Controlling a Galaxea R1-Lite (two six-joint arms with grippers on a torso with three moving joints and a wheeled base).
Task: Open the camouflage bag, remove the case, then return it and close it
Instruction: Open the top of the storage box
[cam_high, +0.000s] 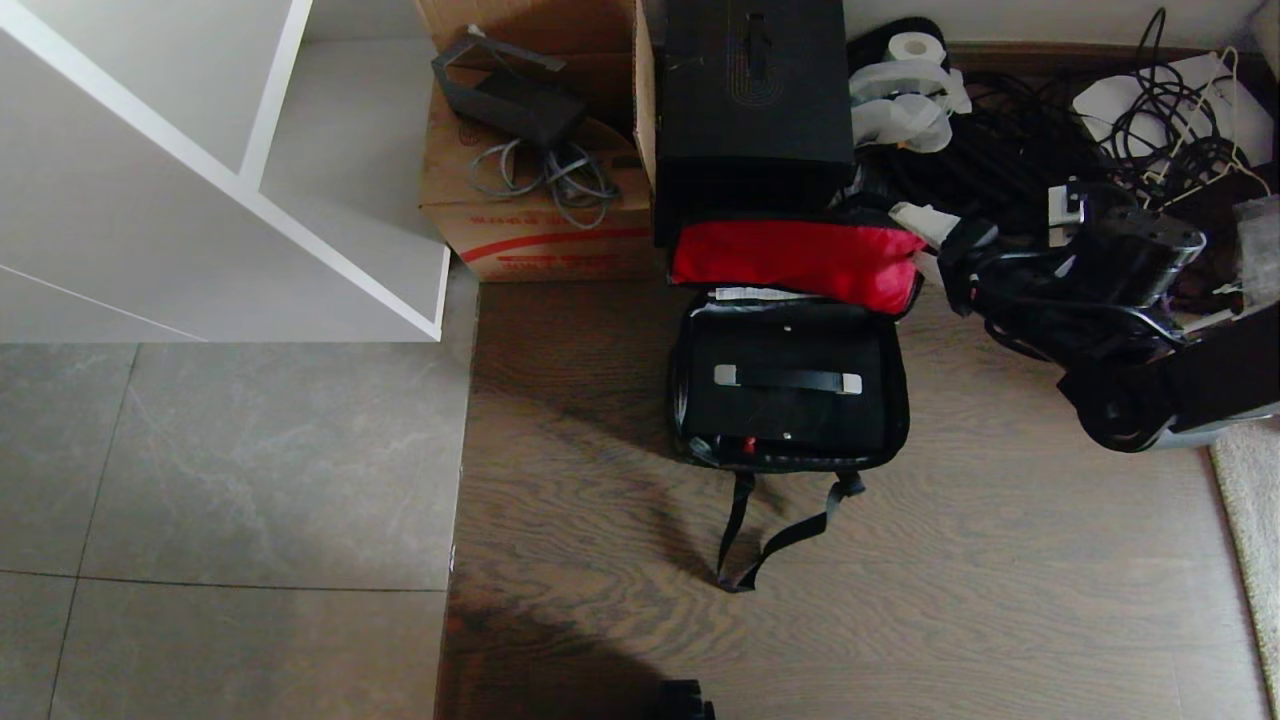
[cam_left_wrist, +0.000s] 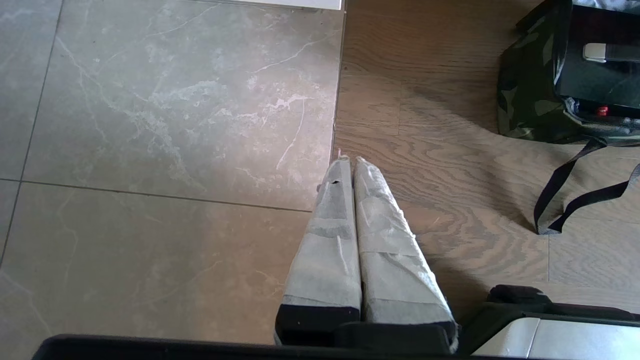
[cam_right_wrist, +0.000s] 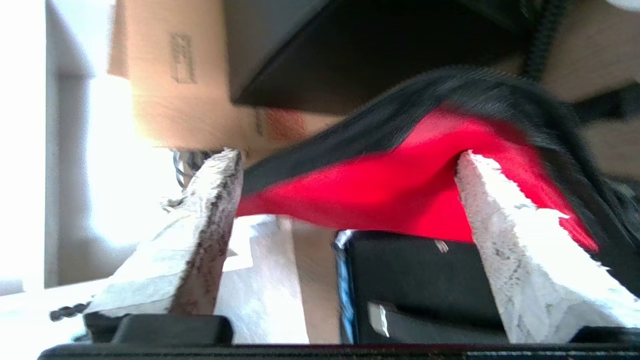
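The camouflage bag (cam_high: 790, 385) lies open on the floor (cam_high: 600, 450), the case (cam_high: 788, 380) inside. The right gripper (cam_right_wrist: 350, 200) is spread wide and empty beside the red flap (cam_high: 795, 258) — next, take the case's handle (cam_high: 788, 380) squarely, lift straight up.

A cluttered storage corner of a lab or workroom: tangled black cables (cam_high: 1010, 140), a cardboard box (cam_high: 530, 210), a white shelf unit (cam_high: 200, 190), and tile meeting wood floor (cam_high: 600, 620).

My rig's glossy black right arm (cam_high: 1110, 300), at the head view's right edge, ends in white tape-wrapped, frayed fingers (cam_right_wrist: 520, 260).
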